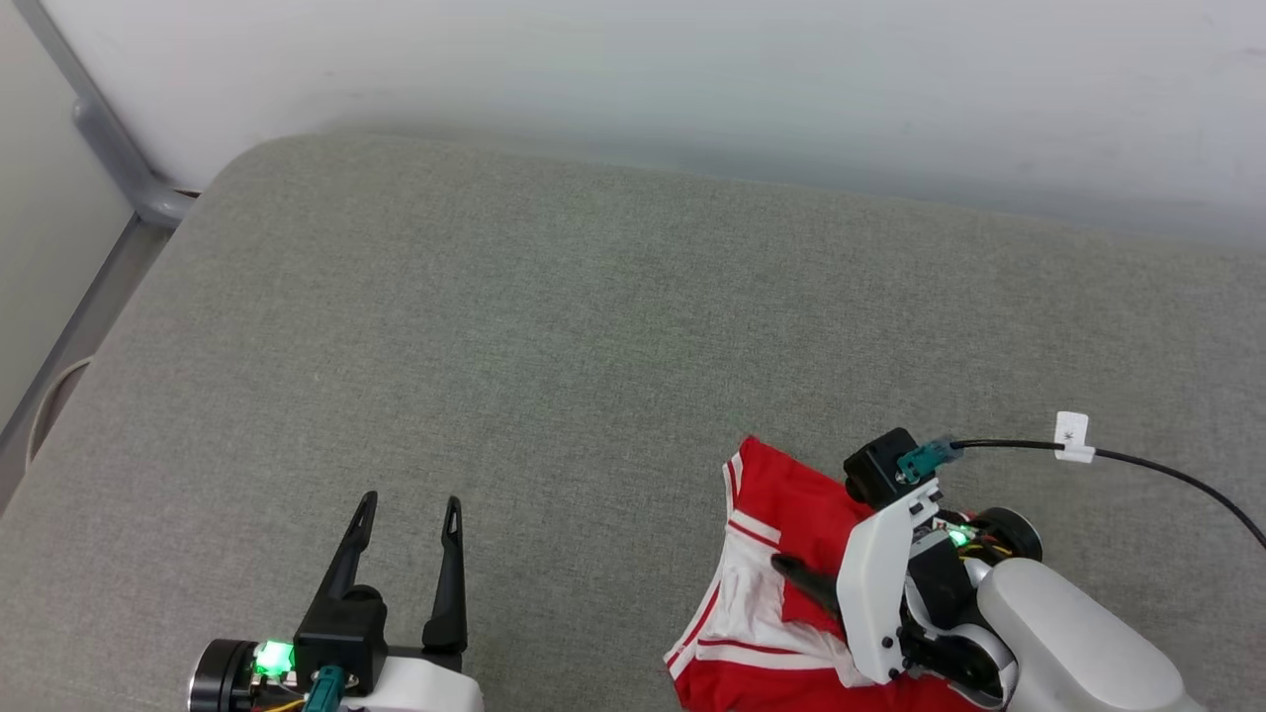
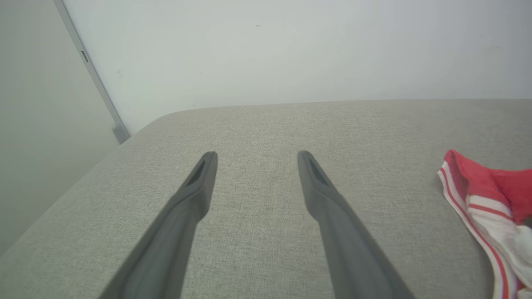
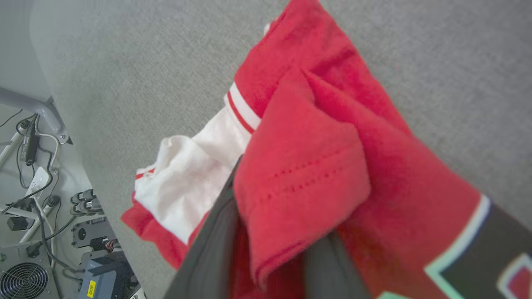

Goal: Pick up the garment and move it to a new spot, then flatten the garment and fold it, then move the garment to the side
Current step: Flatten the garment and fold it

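Note:
The garment, red with white striped sleeves, lies bunched on the grey padded surface at the near right. My right gripper comes down on it from the right, one dark finger lying across the white sleeve. The right wrist view has a fold of red cloth between the fingers of my right gripper, which are only a little apart; part of the black-and-white print is at the lower right. My left gripper stands open at the near left, nothing between its fingers. The garment's edge lies well to its right.
A pale wall runs behind the padded surface, with a grey metal post at the far left corner. A black cable trails from my right wrist. Beyond the surface's edge, electronics and cables sit on the floor.

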